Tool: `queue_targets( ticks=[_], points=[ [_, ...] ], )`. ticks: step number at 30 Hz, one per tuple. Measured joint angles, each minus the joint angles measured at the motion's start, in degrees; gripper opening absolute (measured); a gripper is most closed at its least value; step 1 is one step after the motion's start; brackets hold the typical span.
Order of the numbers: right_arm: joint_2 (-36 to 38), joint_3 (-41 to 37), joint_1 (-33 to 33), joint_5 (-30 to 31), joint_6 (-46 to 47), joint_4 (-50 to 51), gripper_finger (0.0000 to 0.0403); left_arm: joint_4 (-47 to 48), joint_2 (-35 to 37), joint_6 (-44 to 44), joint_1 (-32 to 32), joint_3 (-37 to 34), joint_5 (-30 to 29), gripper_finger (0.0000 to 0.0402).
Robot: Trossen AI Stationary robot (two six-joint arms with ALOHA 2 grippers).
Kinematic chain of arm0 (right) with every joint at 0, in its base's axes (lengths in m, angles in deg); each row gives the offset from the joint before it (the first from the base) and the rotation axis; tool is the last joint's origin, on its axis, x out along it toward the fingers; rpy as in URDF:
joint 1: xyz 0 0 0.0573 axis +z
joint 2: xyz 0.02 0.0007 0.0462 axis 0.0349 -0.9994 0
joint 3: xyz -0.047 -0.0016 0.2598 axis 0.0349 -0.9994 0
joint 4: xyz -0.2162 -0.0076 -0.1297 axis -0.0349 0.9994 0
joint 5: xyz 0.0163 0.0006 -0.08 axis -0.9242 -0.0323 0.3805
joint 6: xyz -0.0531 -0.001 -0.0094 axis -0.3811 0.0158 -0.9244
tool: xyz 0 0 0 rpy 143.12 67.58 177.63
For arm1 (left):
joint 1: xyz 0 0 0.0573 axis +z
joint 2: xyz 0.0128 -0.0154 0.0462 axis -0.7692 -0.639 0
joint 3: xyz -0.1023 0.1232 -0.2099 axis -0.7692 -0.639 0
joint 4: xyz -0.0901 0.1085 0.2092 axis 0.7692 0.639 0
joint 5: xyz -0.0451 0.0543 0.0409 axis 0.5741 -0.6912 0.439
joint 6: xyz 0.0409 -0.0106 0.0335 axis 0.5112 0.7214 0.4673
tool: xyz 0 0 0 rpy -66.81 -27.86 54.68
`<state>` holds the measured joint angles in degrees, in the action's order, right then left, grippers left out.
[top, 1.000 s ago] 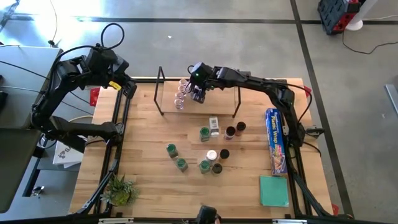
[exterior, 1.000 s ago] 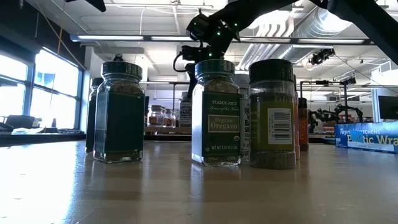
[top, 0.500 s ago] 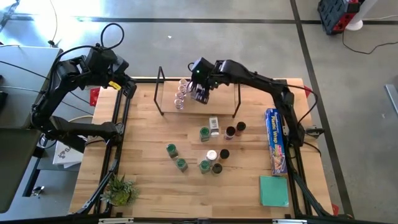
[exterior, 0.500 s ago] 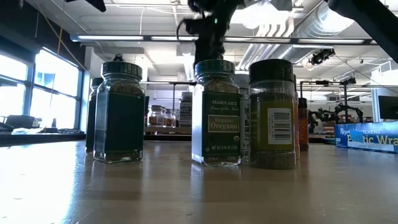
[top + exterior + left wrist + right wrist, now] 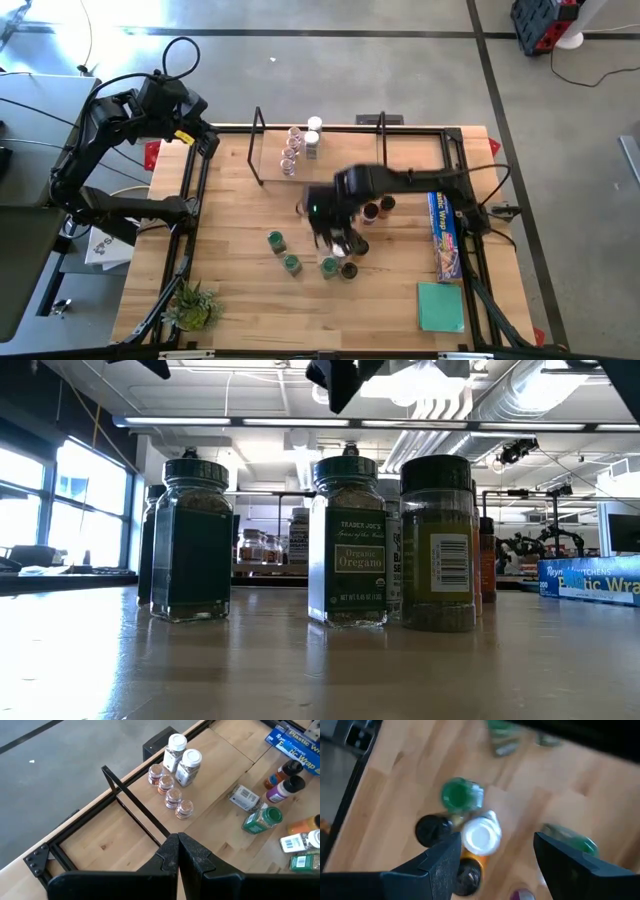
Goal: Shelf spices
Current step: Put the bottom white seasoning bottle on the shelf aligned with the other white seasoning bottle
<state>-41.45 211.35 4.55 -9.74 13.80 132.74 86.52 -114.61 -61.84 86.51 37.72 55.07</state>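
Right gripper (image 5: 338,238) is hovering with jaws spread wide and empty above the cluster of loose spices (image 5: 340,258) near the middle of the worktop (image 5: 240,300); a white-capped jar (image 5: 481,834) is sitting between its fingers in the wrist view. Best practice, as I judge it: centring on one cap, descending straight, avoiding the green and black neighbours touching it. Left gripper (image 5: 178,851) is waiting closed and empty by the far left corner. Shelf (image 5: 262,160) is already holding six jars (image 5: 298,146). Worktop is pale wood in a black frame, carrying a blue box (image 5: 444,226), teal square (image 5: 441,306) and small plant (image 5: 192,305); grey floor surrounding.
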Motion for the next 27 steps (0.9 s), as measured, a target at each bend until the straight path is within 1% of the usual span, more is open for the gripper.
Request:
queue_targets(
  ticks=[4,8,12,14,23,27],
  points=[
    [-0.04,-6.61,3.33,-1.11,0.26,-3.86,0.0243,0.0,0.0,1.17,0.0,0.0,0.54,0.0001],
    [-0.04,-13.17,4.76,-0.55,0.96,-7.12,0.0243,0.02,0.0,1.64,0.0,0.0,1.62,0.0001],
    [-0.11,-17.21,5.2,4.46,1.1,-8.25,0.0243,0.06,0.0,2.37,0.0,0.0,1.64,0.0001],
    [-0.04,-17.54,5.2,5.82,1.17,-7.99,0.0243,0.4,0.0,2.62,0.0,0.01,1.66,0.0001],
    [-0.11,-14.32,3.67,5.86,1.19,-8.07,0.0243,0.9,0.0,2.62,-0.02,0.01,1.7,0.0001],
    [-0.11,-14.06,2.76,5.85,1.17,-7.65,0.0243,0.92,0.0,2.58,-0.02,0.01,1.7,0.0001]
  ],
)
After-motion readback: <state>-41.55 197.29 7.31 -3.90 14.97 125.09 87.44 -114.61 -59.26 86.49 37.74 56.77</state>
